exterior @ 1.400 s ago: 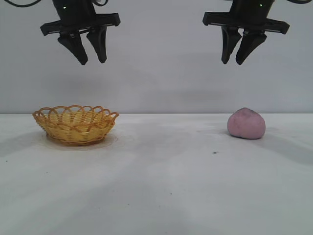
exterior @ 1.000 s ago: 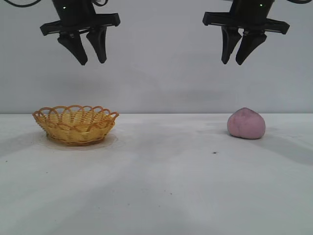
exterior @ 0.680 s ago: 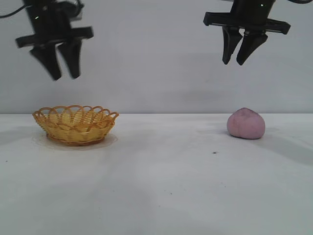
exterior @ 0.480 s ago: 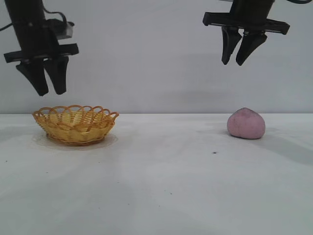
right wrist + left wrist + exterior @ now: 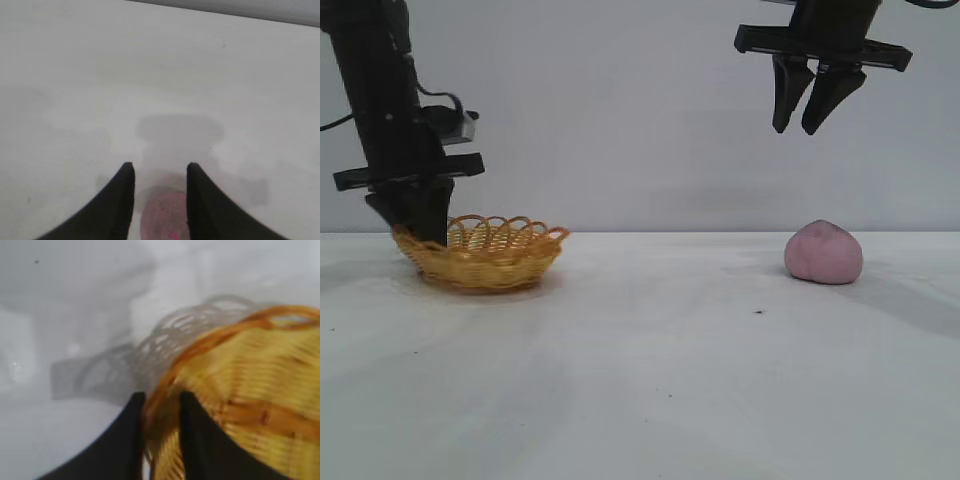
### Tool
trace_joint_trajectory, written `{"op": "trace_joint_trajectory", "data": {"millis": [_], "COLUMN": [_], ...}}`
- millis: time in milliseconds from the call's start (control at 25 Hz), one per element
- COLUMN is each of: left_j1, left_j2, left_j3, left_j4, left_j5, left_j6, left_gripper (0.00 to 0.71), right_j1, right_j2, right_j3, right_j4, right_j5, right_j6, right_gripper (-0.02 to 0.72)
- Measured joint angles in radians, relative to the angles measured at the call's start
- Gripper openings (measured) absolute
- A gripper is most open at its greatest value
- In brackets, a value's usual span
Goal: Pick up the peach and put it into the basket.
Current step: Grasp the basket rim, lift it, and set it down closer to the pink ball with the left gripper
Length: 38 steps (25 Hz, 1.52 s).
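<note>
The left tool [image 5: 417,225] is down at the outer end of the shallow oval wicker basket [image 5: 485,253], yellow with an orange-brown looped rim, on the side away from the other arm. Its two black fingers [image 5: 125,440] stand one on each side of the rim: in the left wrist view the orange-brown edge runs up through the narrow gap between them, so the tool is nearly together with the basket's rim between its fingers. Whether the fingers actually press the weave I can't tell. The basket [image 5: 250,390] sits on the white table [image 5: 650,380], towards its left side in the exterior view, with a faint grey shadow of its loops on the table [image 5: 75,305] beside it.

The right tool [image 5: 810,115] hangs high above the table on the other side, fingers pointing down and a little apart, holding nothing. Almost straight below it lies the small, pale pink-mauve, rounded peach [image 5: 823,253] with a slightly pointed top, resting on the table well apart from the basket. In the right wrist view the peach [image 5: 162,215] shows between the two dark fingers [image 5: 120,200], far beneath them, with the arm's soft shadow on the white table [image 5: 75,75] next to it.
</note>
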Motion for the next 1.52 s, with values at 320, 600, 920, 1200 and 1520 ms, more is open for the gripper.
{"op": "trace_joint_trajectory", "data": {"millis": [320, 600, 920, 1200, 1520], "left_j1": [0.059, -0.07, -0.254, -0.26, -0.26], "left_j2": [-0.141, -0.46, -0.461, -0.402, -0.399], "left_j3": [0.112, 0.69, 0.96, 0.97, 0.97], "left_j4": [-0.316, -0.864, -1.113, -1.176, -1.202], "left_j5": [-0.049, -0.414, -0.652, -0.677, -0.636], "left_j6": [0.03, 0.302, 0.392, 0.395, 0.397], "left_gripper": [0.0, 0.0, 0.0, 0.0, 0.27], "right_j1": [0.0, 0.0, 0.0, 0.0, 0.0], "right_j2": [-0.017, -0.019, -0.019, -0.019, -0.019], "right_j3": [0.0, 0.0, 0.0, 0.0, 0.0], "right_j4": [0.0, -0.006, -0.006, 0.0, 0.0], "right_j5": [0.014, 0.044, 0.055, 0.063, 0.063], "right_j6": [-0.002, -0.005, -0.007, -0.007, -0.007], "right_gripper": [0.251, 0.251, 0.251, 0.251, 0.251]}}
